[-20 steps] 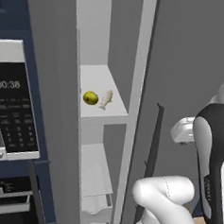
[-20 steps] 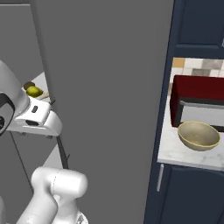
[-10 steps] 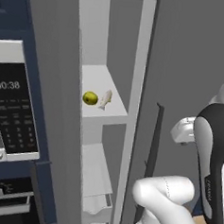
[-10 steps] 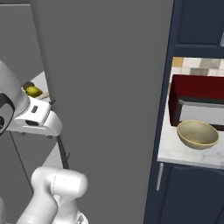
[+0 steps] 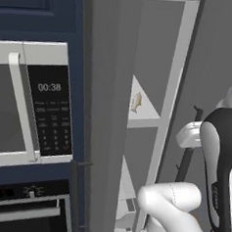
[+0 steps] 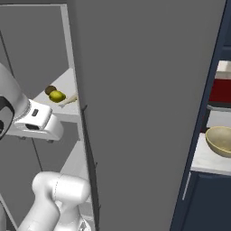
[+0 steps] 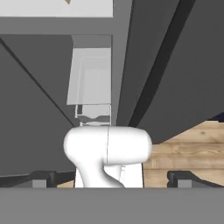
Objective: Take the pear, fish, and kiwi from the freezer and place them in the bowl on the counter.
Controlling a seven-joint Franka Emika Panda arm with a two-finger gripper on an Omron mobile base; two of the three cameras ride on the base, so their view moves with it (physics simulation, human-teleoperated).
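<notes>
- Wide apart, my two dark fingertips (image 7: 43, 178) sit at the bottom corners of the hand view, and my gripper (image 7: 111, 179) holds nothing.
- From the hand view I look down along the freezer (image 7: 92, 74) interior, its white shelves and a drawer running toward twelve o'clock, with the grey door's edge slanting from one o'clock down toward six.
- Wooden floor (image 7: 188, 153) shows at about four o'clock in that view.
- In the right base view the pear (image 6: 57, 95) lies on a white freezer shelf (image 6: 65, 106) at about nine o'clock of the picture, yellow-green and round.
- The kiwi (image 6: 50, 90) sits just beside the pear, touching or nearly so, at its eleven o'clock.
- The fish (image 6: 68, 100) lies at the pear's four o'clock, close by, pale and slim; in the left base view it appears near the shelf's front edge.
- The bowl (image 6: 220, 140) stands on the counter (image 6: 203, 160) at three o'clock of the right base view, well apart from the freezer, beyond the open grey door (image 6: 149, 113).
- A microwave (image 5: 30, 102) with a lit clock fills nine o'clock of the left base view.
</notes>
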